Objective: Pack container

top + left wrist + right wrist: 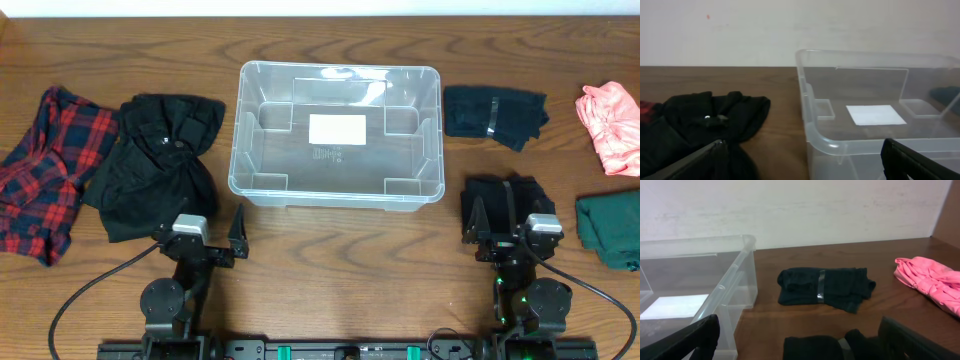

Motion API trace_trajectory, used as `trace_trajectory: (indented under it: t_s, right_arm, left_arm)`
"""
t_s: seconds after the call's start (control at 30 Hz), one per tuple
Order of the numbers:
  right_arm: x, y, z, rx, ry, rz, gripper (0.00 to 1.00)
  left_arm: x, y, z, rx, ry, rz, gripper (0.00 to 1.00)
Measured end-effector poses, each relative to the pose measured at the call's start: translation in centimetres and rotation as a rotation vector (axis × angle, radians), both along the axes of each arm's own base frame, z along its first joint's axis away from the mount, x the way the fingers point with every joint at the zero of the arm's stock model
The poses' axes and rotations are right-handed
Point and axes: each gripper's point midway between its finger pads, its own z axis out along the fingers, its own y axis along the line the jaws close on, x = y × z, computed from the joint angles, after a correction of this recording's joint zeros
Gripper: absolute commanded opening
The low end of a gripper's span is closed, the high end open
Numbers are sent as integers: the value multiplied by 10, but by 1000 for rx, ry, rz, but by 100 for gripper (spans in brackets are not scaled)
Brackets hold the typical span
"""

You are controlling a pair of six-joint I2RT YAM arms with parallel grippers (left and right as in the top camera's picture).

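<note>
Container (335, 192), frame centre: empty, likely light, stiff, slick walls; grab rim near corner. Left end effector (802, 145), right end effector (799, 320): released, empty.

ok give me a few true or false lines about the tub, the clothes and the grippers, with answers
The container holds no clothes. True.
The pink garment lies on the left arm's side. False: it lies to the right of the container.
The left gripper and the right gripper are both open. True.
The plaid shirt touches the container. False: a black garment lies between them.
</note>
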Motion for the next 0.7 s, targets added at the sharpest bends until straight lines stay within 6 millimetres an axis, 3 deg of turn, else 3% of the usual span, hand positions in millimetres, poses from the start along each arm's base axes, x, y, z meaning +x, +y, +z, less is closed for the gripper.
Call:
trace_trajectory:
  t_s: [0.4,0.53,0.67,0.7]
  right_arm:
    - [0,0,0,0,0,0,99]
    - [0,0,0,0,0,0,99]
    - [0,0,0,0,1,-1,99]
    - [0,0,0,-1,-2,-1,99]
  left_arm:
    - [-4,-2,10,-153,61,6,98]
    - [-7,4,48,-171,162,48,98]
    - [6,11,96,-165,307,100,98]
    - [10,15,99,-163,350,118,98]
